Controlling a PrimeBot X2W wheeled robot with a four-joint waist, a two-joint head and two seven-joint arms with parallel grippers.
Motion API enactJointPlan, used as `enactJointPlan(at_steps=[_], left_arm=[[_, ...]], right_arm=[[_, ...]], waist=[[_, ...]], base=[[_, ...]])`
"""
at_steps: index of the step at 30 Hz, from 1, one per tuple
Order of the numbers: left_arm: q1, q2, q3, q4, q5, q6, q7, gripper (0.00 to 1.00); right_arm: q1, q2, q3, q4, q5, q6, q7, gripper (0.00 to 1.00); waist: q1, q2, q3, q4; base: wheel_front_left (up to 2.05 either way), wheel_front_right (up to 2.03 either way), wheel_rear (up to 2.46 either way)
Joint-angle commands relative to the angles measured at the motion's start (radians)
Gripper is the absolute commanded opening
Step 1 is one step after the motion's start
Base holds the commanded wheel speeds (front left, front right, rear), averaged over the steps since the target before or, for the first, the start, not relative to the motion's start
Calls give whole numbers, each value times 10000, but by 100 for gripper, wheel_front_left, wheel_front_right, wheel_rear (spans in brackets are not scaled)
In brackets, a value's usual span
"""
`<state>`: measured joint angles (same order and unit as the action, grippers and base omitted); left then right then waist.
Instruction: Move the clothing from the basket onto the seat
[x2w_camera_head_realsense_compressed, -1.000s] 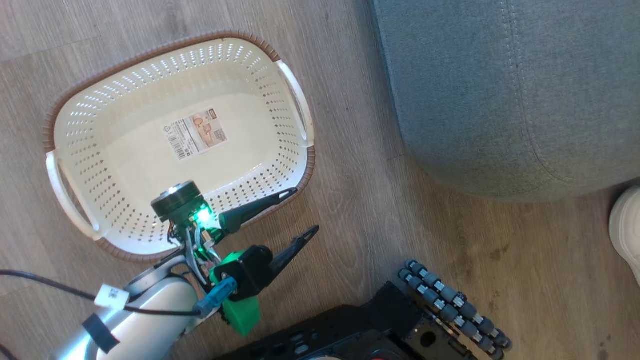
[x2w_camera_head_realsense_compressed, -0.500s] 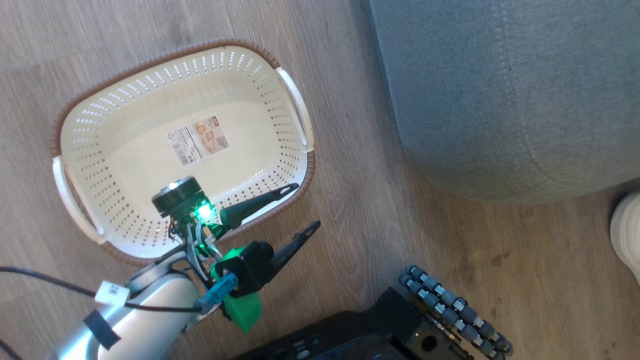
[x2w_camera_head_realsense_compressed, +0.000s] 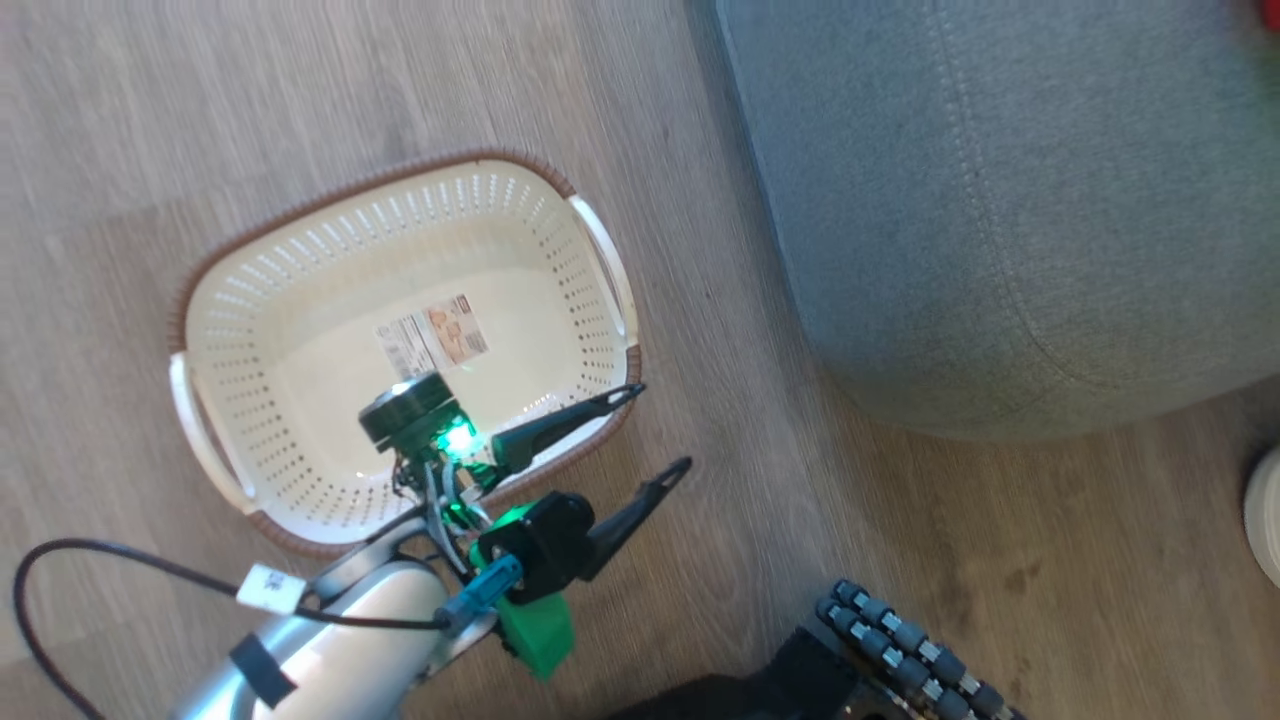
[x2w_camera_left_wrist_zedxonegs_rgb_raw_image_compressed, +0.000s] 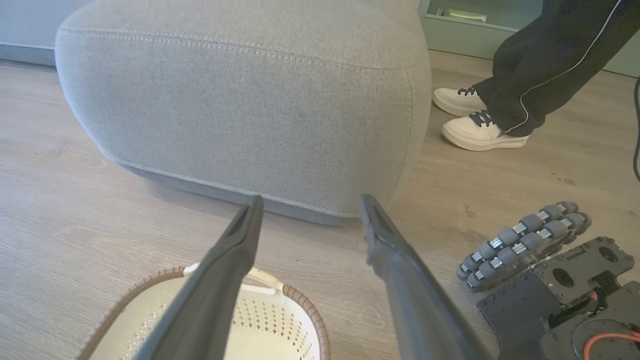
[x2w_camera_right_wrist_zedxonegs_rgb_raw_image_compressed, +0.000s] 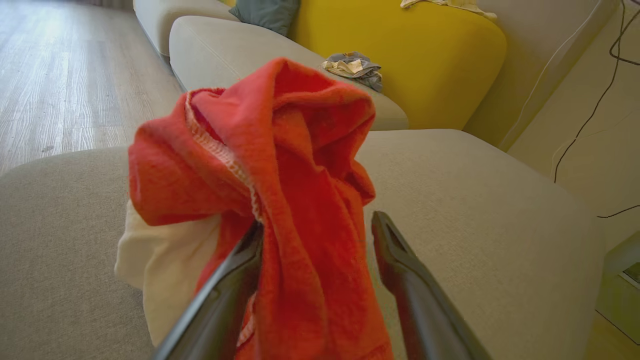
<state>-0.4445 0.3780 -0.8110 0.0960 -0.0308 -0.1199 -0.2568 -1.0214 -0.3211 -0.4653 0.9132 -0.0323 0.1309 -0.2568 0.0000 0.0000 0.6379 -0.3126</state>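
Closest in the head view, the left gripper (x2w_camera_head_realsense_compressed: 662, 428) hangs over the near rim of the basket (x2w_camera_head_realsense_compressed: 250, 330). Its jaws are spread and hold nothing; one finger lies above the perforated wall, the other above the wooden floor (x2w_camera_head_realsense_compressed: 750, 560) just outside it. The basket stands on that floor to the left of the seat (x2w_camera_head_realsense_compressed: 1000, 200), near it but apart, and a paper label (x2w_camera_head_realsense_compressed: 432, 335) shows on its cream bottom.

The left wrist view looks past the spread fingers at the seat's rounded grey side. To their right is the robot's dark base (x2w_camera_left_wrist_zedxonegs_rgb_raw_image_compressed: 550, 290) with a grey roller wheel (x2w_camera_left_wrist_zedxonegs_rgb_raw_image_compressed: 520, 237). Beyond the seat's corner stand a person's white shoes (x2w_camera_left_wrist_zedxonegs_rgb_raw_image_compressed: 480, 132) and a dark trouser leg.

In the right wrist view, the right gripper (x2w_camera_right_wrist_zedxonegs_rgb_raw_image_compressed: 316, 227) is over the top of the seat, its jaws wide apart. The clothing (x2w_camera_right_wrist_zedxonegs_rgb_raw_image_compressed: 300, 165), a bunched red garment with a white panel, sits between the fingers. It lies against the left finger of that view and just clear of the other.

Farther back are another pale cushion and a yellow cushion (x2w_camera_right_wrist_zedxonegs_rgb_raw_image_compressed: 400, 60), with a small heap of cloth (x2w_camera_right_wrist_zedxonegs_rgb_raw_image_compressed: 352, 65) in front of it.
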Motion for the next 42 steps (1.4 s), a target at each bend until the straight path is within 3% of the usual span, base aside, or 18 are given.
enactJointPlan(at_steps=[1,16,26,32,38,42], left_arm=[[211,-148,262,-267,-87,30,-49,100],[740,-1184,511,24,-110,-14,-49,100],[1306,-1731,859,130,-109,-20,-49,100],[1653,-2052,1256,64,-141,64,-49,100],[2000,-2276,1911,-58,-188,205,-49,100],[2296,-2547,2862,-88,-437,404,-49,100]], right_arm=[[305,-352,26,-409,42,-2,-49,100],[2034,-802,425,-1578,893,-2,-49,100],[3242,-1153,756,-3194,2057,-2,-49,100],[3971,-823,609,-4783,2704,-2,-49,100],[4839,-361,1310,-6322,3110,-2,-49,100],[5590,59,2096,-7276,3394,-2,-49,100]], waist=[[0,0,-384,122],[0,0,-2162,629],[0,0,-3338,1004],[0,0,-3984,1292],[0,0,-4569,1713],[0,0,-4971,2202]], base=[[0,0,0],[0,0,0],[0,0,0],[0,0,0],[0,0,0],[0,0,0]])
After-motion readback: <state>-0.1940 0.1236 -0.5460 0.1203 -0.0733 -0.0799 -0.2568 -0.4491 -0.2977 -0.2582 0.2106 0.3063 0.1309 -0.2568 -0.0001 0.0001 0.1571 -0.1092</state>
